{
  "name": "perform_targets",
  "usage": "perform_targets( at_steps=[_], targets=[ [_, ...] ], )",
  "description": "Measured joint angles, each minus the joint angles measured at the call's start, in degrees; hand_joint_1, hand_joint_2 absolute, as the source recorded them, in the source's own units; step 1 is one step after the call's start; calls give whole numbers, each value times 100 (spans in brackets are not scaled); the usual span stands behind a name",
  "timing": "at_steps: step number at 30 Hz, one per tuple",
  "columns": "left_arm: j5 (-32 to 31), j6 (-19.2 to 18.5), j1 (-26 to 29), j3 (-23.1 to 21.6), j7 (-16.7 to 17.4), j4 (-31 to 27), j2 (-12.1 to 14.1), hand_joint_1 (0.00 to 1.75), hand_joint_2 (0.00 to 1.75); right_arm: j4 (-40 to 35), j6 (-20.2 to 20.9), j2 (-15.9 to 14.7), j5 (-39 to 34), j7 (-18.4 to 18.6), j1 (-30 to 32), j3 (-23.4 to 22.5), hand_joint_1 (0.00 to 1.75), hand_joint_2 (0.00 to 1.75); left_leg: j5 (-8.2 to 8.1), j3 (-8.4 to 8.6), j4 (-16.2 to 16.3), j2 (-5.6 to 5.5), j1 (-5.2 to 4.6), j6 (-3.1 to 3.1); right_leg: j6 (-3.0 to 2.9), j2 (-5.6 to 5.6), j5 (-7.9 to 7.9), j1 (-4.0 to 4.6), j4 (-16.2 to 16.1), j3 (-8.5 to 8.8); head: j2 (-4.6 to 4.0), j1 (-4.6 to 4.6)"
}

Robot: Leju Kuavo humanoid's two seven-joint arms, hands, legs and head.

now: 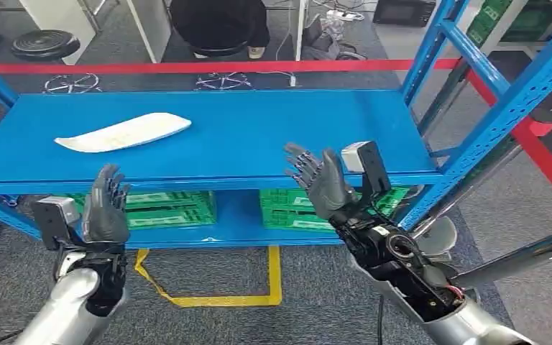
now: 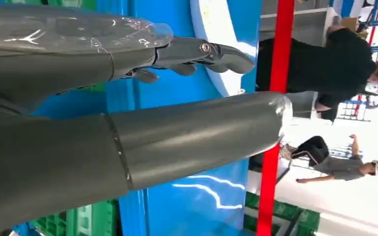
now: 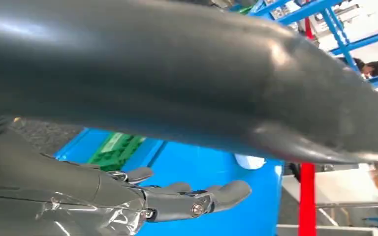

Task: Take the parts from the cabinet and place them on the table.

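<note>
Head view shows us both hands raised in front of the blue shelf (image 1: 273, 136), left hand (image 1: 106, 205) and right hand (image 1: 323, 180), fingers spread wide and holding nothing. Our white part (image 1: 123, 132) lies flat on the shelf, beyond the left fingertips and well apart from the right ones. We judge it light, stiff, smooth and slippery, best taken across its narrow middle.

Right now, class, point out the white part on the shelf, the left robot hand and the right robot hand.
white part (image 1: 123, 133), head view, middle of its top face.
left robot hand (image 1: 106, 207), head view, back of the hand.
right robot hand (image 1: 321, 180), head view, palm.
</note>
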Motion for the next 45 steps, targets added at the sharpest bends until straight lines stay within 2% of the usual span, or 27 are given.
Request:
perform_targets(
  at_steps=[4,10,19,20,23,24,25,26,28,29,30,31,32,34,35,36,38,39,40,41,42,44,45],
  targets=[
    [-61,52,92,2,59,-96,44,0,0,77,166,13,9,-183,-66,15,0,0,0,0,0,-1,0,0,-1,-1,-1,0,1,-1,0,-2],
    [-103,44,85,2,76,-140,63,0,0,177,352,15,57,-236,-90,7,0,0,1,0,0,-2,0,-1,-1,-3,-1,0,1,-1,0,0],
    [-101,-72,77,2,74,-149,59,0,0,199,293,15,133,-146,-71,-13,0,0,1,2,0,-1,0,-2,-1,-1,-1,0,1,-3,0,0],
    [-101,-77,74,2,74,-149,61,0,0,197,291,15,133,-146,-64,-13,0,0,-20,-7,38,-8,-23,31,17,-2,6,-17,-24,4,0,-4],
    [-98,-83,52,2,68,-149,61,0,0,194,284,15,133,-137,-54,-13,0,0,-34,-7,39,-4,-27,56,45,-2,14,-28,-48,17,0,-28],
    [-100,-83,37,2,65,-155,59,0,0,179,282,15,133,-140,-54,-15,0,0,-14,21,-20,-2,-24,83,67,0,20,-19,-76,41,0,-39],
    [-98,-83,41,2,66,-170,48,0,0,162,277,15,133,-140,-46,-20,0,0,29,108,-125,20,52,124,65,-22,-24,-42,-30,6,0,-15],
    [-101,-83,24,2,55,-173,46,0,0,155,277,15,133,-140,-47,-26,0,0,27,157,-170,32,39,136,55,-54,-137,-24,147,-56,0,27],
    [-101,-83,6,2,57,-173,35,0,0,153,275,15,133,-138,-37,-28,0,0,18,192,-171,44,29,160,53,-48,-567,-12,1112,-511,0,98],
    [-98,-83,10,2,57,-173,31,0,0,151,275,15,133,-135,-8,-26,0,0,8,192,-170,45,23,166,61,-48,-734,-13,1627,-789,0,103],
    [-100,-85,15,2,57,-173,28,0,0,153,275,15,133,-131,20,-26,0,0,0,195,-168,42,24,160,68,-49,-757,-15,1880,-950,0,109],
    [-98,-85,24,2,57,-173,22,0,0,153,271,15,133,-131,39,-28,0,0,-13,209,-166,33,32,144,72,-51,-628,-24,1802,-952,0,129],
    [-98,-85,27,2,57,-173,22,0,0,153,269,15,133,-131,38,-31,0,0,-31,224,-160,21,43,117,75,-57,-393,-36,1478,-829,0,157],
    [-98,-85,27,2,57,-173,17,0,0,151,269,15,133,-131,34,-37,0,0,-94,266,-105,0,73,31,99,-66,178,-77,436,-365,0,212],
    [-98,-85,26,2,57,-173,20,0,0,157,269,15,133,-131,36,-44,0,0,-130,254,-82,-6,58,-23,118,-57,80,-70,226,-251,0,232],
    [-94,-85,16,2,59,-177,22,0,0,142,269,15,133,-133,37,-42,0,0,-144,202,5,-8,24,-63,38,-26,69,-36,134,-179,0,234],
    [-96,-85,31,2,57,-181,20,0,0,142,269,15,133,-129,47,-42,0,0,-112,195,-35,-4,51,-120,-43,-10,59,7,204,-228,0,155],
    [-96,-85,30,2,57,-181,17,0,0,142,269,15,133,-133,41,-53,0,0,-119,216,-56,7,76,-156,-95,1,56,19,201,-229,0,160],
    [-96,-85,22,2,57,-184,20,0,0,131,269,15,133,-131,34,-52,0,0,-169,210,-33,16,92,-194,-157,-1,64,-1,171,-188,0,133],
    [-98,-85,7,2,57,-184,20,0,0,116,271,15,133,-135,32,-52,0,0,-272,134,162,35,89,-189,-186,-3,56,10,170,-176,0,76],
    [-96,-83,-8,2,57,-184,20,0,0,107,271,15,133,-135,28,-55,0,0,-455,-82,571,35,82,-180,-223,-12,49,21,170,-172,0,30],
    [-94,-79,7,2,57,-184,20,0,0,107,275,15,133,-131,40,-48,0,0,-818,-652,1589,35,50,-167,-273,-23,27,60,171,-171,0,-50],
    [-94,-70,23,2,59,-184,22,0,0,107,277,15,133,-131,43,-48,0,0,-867,-865,1913,35,36,-146,-285,-22,19,87,171,-167,0,-63]
  ],
)
